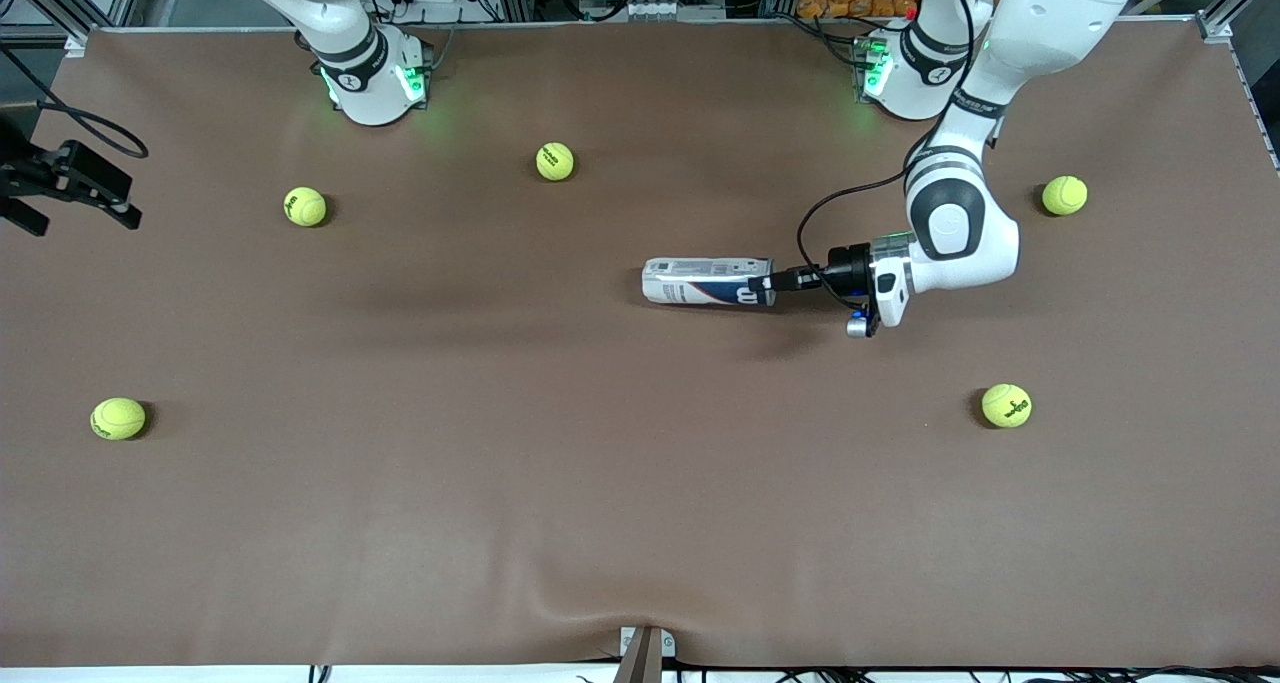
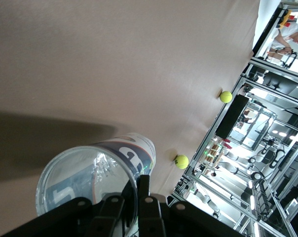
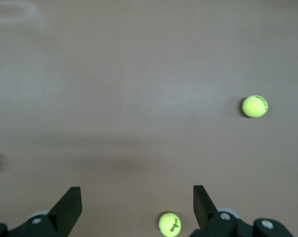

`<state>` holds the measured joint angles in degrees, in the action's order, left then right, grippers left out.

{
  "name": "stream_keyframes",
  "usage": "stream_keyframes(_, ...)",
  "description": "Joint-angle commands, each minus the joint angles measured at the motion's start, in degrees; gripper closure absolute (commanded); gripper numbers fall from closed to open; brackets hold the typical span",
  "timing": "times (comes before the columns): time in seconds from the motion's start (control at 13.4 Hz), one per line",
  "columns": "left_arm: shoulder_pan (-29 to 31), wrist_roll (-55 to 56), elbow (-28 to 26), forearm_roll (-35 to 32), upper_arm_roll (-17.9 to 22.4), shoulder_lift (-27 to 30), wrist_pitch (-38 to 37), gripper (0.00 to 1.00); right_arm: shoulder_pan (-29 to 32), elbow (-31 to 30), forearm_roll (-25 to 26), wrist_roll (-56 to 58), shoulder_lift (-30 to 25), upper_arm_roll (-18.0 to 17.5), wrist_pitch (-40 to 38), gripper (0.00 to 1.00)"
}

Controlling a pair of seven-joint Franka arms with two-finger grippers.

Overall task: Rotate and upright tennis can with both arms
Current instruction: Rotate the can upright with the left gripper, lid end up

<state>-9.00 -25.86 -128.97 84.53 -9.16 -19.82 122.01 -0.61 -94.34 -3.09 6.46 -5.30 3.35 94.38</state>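
The tennis can (image 1: 705, 281) is held tilted near the middle of the brown table, its white and navy label with the "W" facing up. My left gripper (image 1: 770, 283) reaches in slanting down toward the table from the left arm's end and is shut on the can's rim. In the left wrist view the can's clear round end (image 2: 90, 177) faces the camera, and the left gripper (image 2: 137, 190) pinches its wall, one finger inside and one outside. My right gripper (image 3: 137, 200) hangs open above bare table with nothing between its fingers. It shows at the left edge of the front view.
Several yellow-green tennis balls lie scattered: one (image 1: 555, 161) near the bases, one (image 1: 1064, 195) and one (image 1: 1006, 405) toward the left arm's end, two (image 1: 305, 206) (image 1: 118, 418) toward the right arm's end. My right gripper (image 1: 70, 178) juts in at that table edge.
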Motion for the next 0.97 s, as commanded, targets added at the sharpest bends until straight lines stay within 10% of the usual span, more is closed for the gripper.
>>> stream_keyframes(0.0,-0.2,11.2,2.8,-8.5,-0.3,3.4,0.8,1.00,1.8,-0.4,-3.7,1.1,-0.4,-1.1,1.2,0.00)
stream_keyframes(0.89,-15.8,72.2,26.7,-62.9,-0.3,5.8,-0.1,1.00,2.6,-0.6,-3.1,1.2,-2.5,0.2,3.1,0.00)
